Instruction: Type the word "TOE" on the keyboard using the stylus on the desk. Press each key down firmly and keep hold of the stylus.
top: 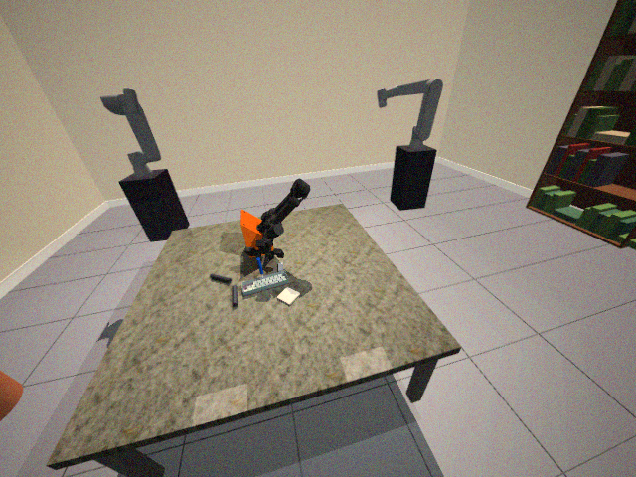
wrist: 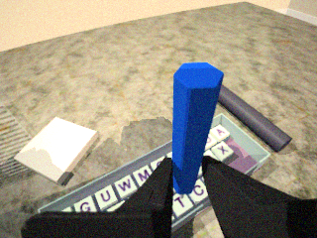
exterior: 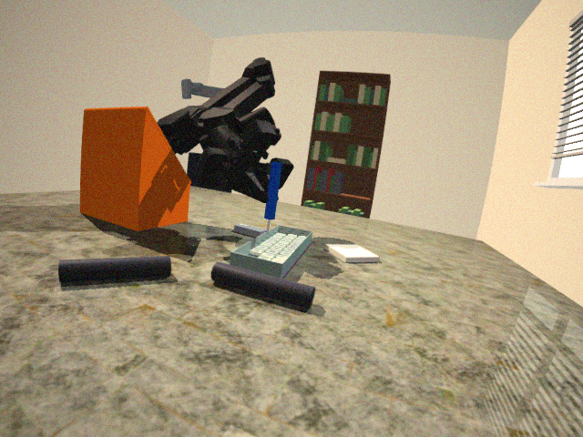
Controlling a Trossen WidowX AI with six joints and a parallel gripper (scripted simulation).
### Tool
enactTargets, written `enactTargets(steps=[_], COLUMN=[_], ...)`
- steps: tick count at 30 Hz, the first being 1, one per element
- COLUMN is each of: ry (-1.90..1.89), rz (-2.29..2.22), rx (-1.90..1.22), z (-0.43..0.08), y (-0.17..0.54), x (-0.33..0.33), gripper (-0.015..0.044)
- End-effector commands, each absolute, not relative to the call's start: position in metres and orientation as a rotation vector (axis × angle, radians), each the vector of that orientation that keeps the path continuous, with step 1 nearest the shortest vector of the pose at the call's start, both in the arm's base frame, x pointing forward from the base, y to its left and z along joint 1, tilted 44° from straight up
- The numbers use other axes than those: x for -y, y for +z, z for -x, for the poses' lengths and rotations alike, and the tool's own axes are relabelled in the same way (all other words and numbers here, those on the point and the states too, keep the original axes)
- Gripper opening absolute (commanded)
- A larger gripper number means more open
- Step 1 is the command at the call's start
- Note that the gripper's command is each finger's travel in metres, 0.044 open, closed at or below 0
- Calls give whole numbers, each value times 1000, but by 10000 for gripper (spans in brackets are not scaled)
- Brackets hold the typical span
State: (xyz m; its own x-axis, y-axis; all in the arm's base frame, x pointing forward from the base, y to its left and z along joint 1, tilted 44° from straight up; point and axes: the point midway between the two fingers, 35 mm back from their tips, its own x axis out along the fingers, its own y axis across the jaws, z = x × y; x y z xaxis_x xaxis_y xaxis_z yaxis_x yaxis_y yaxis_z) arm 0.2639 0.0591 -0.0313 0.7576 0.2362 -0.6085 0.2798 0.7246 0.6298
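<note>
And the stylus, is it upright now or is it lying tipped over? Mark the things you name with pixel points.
Upright, or nearly: in the exterior view the blue stylus [top: 260,265] [exterior: 272,190] [wrist: 194,129] stands with its thin tip down at the keyboard [top: 265,283] [exterior: 258,261] [wrist: 263,155].

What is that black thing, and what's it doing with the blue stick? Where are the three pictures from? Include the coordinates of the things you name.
The black thing is a robot arm. Its end effector [wrist: 186,163], like two pinching fingers, holds the blue stylus [top: 260,265] [exterior: 273,190] [wrist: 194,119] above a keyboard [top: 265,283] [exterior: 281,248] [wrist: 124,184], for pressing letters.

One picture looks down over the whole table [top: 308,349] [exterior: 282,367]. One looks across it from low down. The last looks out from the robot's wrist.

Two dark rods [top: 220,278] [exterior: 115,270] and a white block [top: 288,295] [exterior: 352,252] [wrist: 56,149] also lie there.
</note>
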Motion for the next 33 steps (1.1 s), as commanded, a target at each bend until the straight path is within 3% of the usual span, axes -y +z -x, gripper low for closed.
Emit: enactTargets(steps=[1, 33], ry=[-31, -31], rz=[-779, -779], rx=[-728, -729], z=[-265, -262], y=[-33, -45], x=[-60, -71], gripper=[81, 81])
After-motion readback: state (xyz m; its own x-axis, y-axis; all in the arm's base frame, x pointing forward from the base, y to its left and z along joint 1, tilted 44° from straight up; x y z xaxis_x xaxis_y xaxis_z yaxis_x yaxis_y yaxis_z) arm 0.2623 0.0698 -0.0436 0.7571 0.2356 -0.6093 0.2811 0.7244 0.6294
